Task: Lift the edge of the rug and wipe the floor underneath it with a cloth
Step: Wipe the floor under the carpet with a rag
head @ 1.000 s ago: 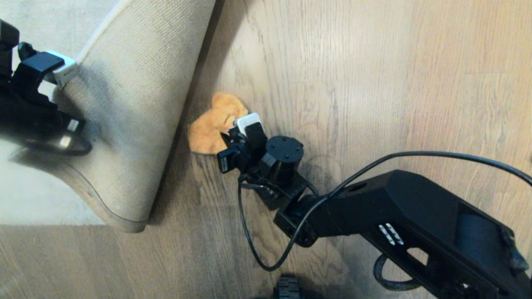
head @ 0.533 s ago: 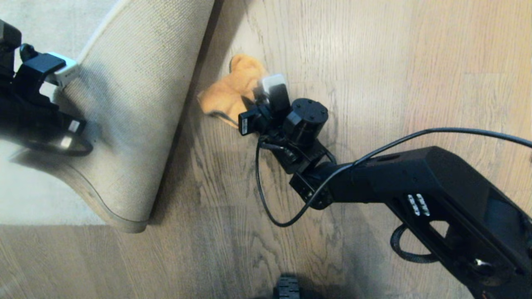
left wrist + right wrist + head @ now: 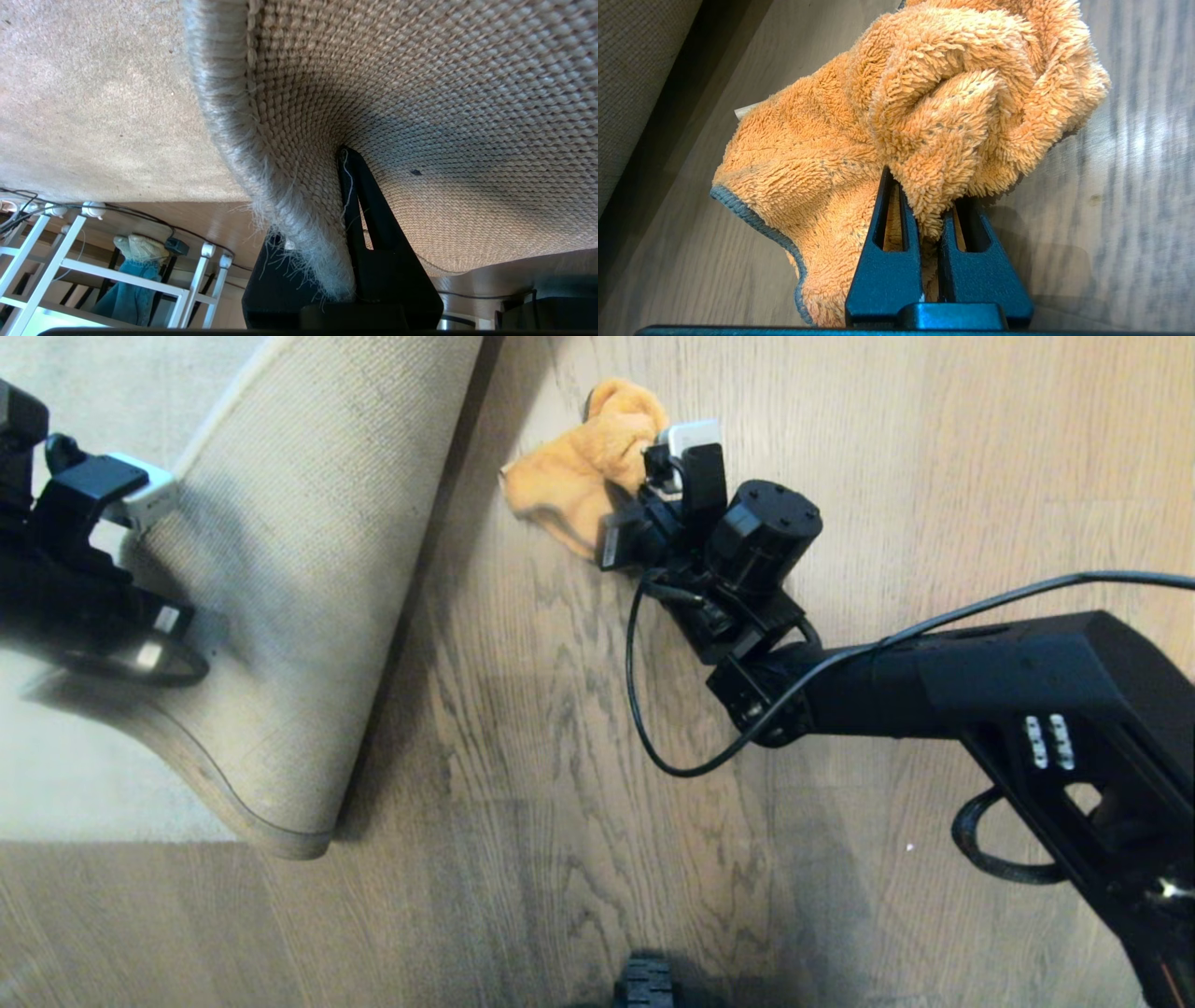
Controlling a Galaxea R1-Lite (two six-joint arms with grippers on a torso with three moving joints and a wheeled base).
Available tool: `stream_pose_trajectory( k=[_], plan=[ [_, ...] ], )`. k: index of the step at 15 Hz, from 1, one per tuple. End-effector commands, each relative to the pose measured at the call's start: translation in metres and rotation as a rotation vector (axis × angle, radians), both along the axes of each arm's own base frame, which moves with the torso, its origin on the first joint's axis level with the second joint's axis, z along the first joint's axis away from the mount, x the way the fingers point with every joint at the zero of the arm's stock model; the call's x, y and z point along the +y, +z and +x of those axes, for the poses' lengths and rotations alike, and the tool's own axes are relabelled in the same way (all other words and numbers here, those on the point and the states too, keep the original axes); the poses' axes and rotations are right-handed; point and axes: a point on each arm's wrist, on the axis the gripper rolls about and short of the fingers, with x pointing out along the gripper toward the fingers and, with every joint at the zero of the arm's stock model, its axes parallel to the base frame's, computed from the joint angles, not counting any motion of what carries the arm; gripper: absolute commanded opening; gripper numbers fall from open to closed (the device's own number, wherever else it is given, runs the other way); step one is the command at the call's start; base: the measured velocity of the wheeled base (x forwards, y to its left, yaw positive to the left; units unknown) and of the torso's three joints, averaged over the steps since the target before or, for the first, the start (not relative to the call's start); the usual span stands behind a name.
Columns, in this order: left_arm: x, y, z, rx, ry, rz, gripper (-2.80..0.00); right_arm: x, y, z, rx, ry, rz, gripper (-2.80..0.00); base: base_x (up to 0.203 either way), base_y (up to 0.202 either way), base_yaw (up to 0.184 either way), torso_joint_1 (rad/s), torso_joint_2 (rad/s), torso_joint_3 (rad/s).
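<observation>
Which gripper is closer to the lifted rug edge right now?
Left. The left gripper is clamped on the rug edge, holding it up; the right gripper grips the orange cloth on the floor beside it.

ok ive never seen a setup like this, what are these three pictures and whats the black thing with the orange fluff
They show a two-armed robot cleaning. The wide picture is from a camera on its head, looking down at the floor. The other two come from cameras on its wrists. The black thing is its right gripper, shut on the cloth, a fluffy orange rag pressed to the wood. On the robot's left, the left gripper pinches the rug edge and holds it folded up, so the woven backing shows.
</observation>
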Motion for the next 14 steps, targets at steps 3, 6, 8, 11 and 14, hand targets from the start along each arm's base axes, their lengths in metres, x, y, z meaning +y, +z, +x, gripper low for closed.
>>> stream_pose_trajectory(
  k=[3,6,8,11,14],
  plan=[
    [0.0,0.0,0.0,0.001,0.001,0.003,-2.8,0.01,0.003,-0.013,-0.005,0.033,0.003,-2.8,0.0,0.0,0.0,0.0,0.0,0.0],
    [0.0,0.0,0.0,0.001,-0.001,0.002,-2.8,0.046,-0.018,-0.044,0.044,0.133,-0.042,-2.8,0.0,0.0,0.0,0.0,0.0,0.0],
    [0.0,0.001,-0.001,-0.001,-0.001,0.003,-2.8,0.073,-0.046,-0.073,0.091,0.214,-0.092,-2.8,0.0,0.0,0.0,0.0,0.0,0.0],
    [-0.001,0.001,-0.001,-0.001,-0.002,0.002,-2.8,0.11,-0.09,-0.116,0.143,0.314,-0.149,-2.8,0.0,0.0,0.0,0.0,0.0,0.0],
    [-0.002,0.001,-0.002,-0.002,-0.004,0.002,-2.8,0.129,-0.128,-0.141,0.182,0.346,-0.18,-2.8,0.0,0.0,0.0,0.0,0.0,0.0]
  ],
)
